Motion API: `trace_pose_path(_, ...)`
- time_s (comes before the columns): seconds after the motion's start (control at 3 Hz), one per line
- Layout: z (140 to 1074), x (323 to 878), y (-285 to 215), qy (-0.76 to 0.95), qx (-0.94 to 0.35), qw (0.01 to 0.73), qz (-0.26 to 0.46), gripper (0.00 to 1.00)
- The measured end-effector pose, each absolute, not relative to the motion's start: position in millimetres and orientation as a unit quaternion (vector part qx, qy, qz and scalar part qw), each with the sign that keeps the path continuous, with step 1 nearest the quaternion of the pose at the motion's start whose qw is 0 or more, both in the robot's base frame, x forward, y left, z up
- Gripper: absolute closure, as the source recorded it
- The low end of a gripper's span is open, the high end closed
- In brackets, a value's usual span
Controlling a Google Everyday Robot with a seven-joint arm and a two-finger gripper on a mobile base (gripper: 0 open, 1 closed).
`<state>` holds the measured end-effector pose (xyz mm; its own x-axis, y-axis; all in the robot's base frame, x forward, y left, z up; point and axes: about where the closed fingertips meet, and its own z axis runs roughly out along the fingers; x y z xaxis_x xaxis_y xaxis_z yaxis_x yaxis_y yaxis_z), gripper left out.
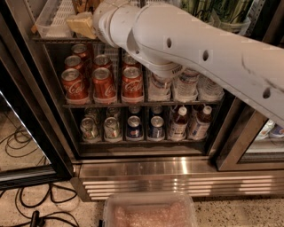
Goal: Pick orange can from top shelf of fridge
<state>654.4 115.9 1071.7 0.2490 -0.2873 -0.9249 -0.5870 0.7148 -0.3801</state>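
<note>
The orange can (83, 5) stands at the left of the top shelf (57, 39), cut off by the upper edge of the camera view; only its orange-brown streaked lower body shows. My gripper (81, 24), at the end of the big white arm (186, 48), is at the front of the top shelf, just below and in front of the can. Its tan tip overlaps the shelf's clear slotted tray (54, 17). The arm hides the middle of the shelf. The fridge (146, 170) has a steel base grille.
Red cola cans (104, 82) and water bottles (186, 86) fill the middle rack. Mixed cans (111, 128) and bottles (199, 122) stand below. Green-streaked cans (222, 11) are at the top right. The open door (26, 133) is on the left, with cables (31, 199) and a plastic bin (148, 213) on the floor.
</note>
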Motion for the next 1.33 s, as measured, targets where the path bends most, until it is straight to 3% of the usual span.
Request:
trace_pose_path(0.33, 1074.8, 658.9, 117.1, 0.606, -0.358, 0.702, 0.110, 0.52)
trace_pose_path(1.0, 1075.0, 658.9, 117.2, 0.606, -0.358, 0.702, 0.110, 1.00)
trace_pose_path(1.33, 1075.0, 658.9, 117.2, 0.606, -0.358, 0.702, 0.110, 1.00)
